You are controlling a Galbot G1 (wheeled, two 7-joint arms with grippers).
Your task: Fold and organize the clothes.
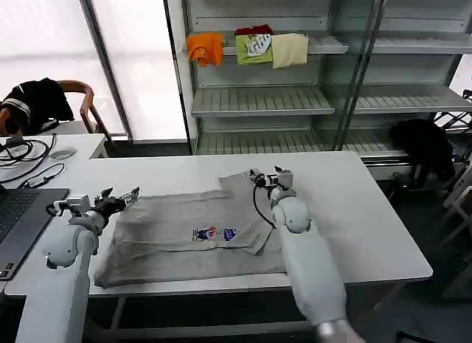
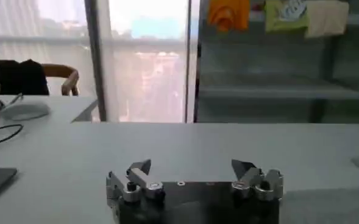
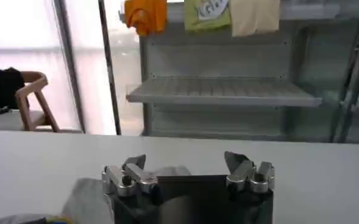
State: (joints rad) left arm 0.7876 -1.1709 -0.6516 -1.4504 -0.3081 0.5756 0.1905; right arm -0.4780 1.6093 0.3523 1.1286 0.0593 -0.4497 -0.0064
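One light grey shirt is lying spread on the white bench, its small multicolour chest print facing up and one sleeve folded in over the body on the robot's right side. The left gripper is hovering at the shirt's left upper corner, just at the fabric's edge — its fingers are standing wide apart with nothing between them. The right gripper is hanging over the far right corner of the shirt, near the folded sleeve, and its fingers are likewise spread wide and holding nothing; grey fabric is showing just beneath it in the right wrist view. A laptop is sitting at the bench's left edge, beside the left arm. Behind the bench a metal shelf unit is carrying folded orange, green and cream garments on an upper shelf.
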